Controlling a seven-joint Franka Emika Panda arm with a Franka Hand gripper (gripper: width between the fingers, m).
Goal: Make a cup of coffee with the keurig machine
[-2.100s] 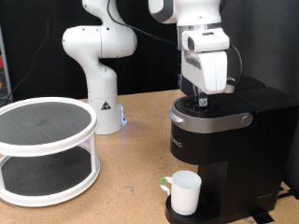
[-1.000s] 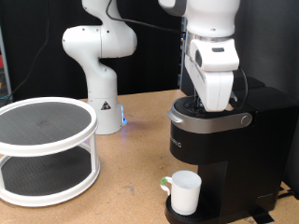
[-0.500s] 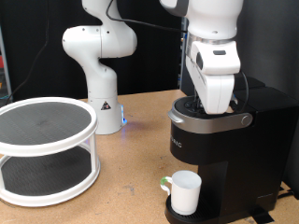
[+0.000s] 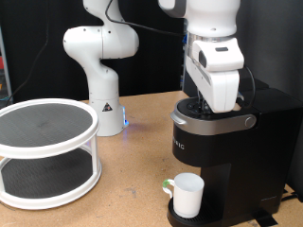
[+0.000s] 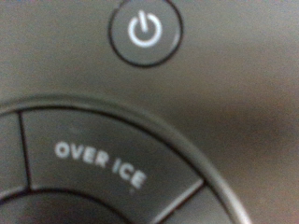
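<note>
The keurig machine stands black and boxy at the exterior view's right. My gripper is pressed down against the machine's round top panel, and its fingertips are hidden behind the white hand. The wrist view sits very close to that panel, showing the power button and a key marked OVER ICE; no fingers appear there. The white cup stands upright on the drip tray under the spout, handle toward the exterior view's left.
A white two-tier round rack fills the exterior view's left. A second white robot arm stands behind on the wooden table. A black backdrop closes off the rear.
The gripper has come down from above the machine onto its top panel and now stays there almost still. The cup has not moved.
</note>
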